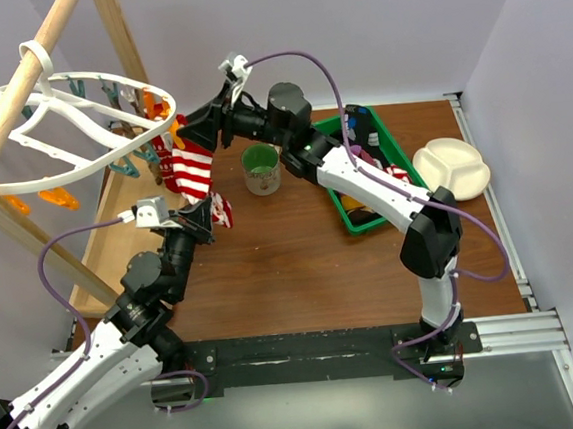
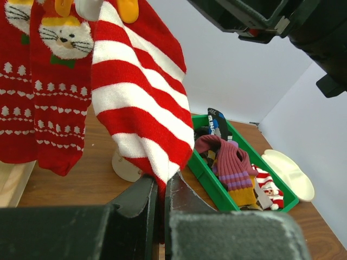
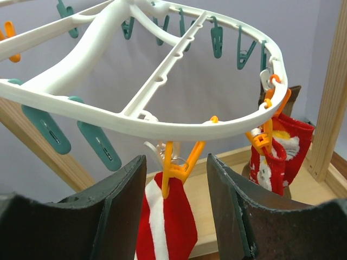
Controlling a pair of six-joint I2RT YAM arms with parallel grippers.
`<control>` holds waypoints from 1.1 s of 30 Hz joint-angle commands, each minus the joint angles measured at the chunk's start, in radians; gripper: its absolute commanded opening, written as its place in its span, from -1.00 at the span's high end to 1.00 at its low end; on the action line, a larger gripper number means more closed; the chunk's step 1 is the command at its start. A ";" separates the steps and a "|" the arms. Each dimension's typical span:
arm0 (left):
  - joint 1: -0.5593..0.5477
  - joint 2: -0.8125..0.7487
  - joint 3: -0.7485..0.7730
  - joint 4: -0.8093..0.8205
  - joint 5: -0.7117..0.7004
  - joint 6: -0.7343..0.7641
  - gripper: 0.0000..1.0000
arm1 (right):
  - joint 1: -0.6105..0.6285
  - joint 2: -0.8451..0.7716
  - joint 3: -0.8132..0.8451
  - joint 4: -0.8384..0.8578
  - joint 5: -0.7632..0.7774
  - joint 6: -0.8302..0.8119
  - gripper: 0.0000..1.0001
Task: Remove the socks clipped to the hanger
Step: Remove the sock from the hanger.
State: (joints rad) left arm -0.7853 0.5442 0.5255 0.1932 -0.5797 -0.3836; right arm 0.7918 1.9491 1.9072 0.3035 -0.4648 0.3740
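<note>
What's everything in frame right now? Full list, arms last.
wooden frame: one, tan, table's left
hanger: one, white, on the wooden frame
clips: several, orange and teal, on hanger rim
striped sock: one, red-white, clipped to hanger
cat socks: two, red, clipped beside it
cup: one, green, mid-table
bin: one, green, right of cup
loose socks: several, mixed, in bin
plate: one, white, table's right edge
table: one, brown
left gripper: one, black, shut on striped sock's ankle
right gripper: one, black, open around an orange clip
</note>
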 commanded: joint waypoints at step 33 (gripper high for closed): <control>0.008 -0.006 0.002 0.002 0.020 -0.026 1.00 | 0.035 0.143 0.217 0.039 0.002 0.108 1.00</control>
State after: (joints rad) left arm -0.7853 0.5476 0.5255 0.1928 -0.5713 -0.3843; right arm 0.8127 2.1086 2.0842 0.2798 -0.4580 0.4568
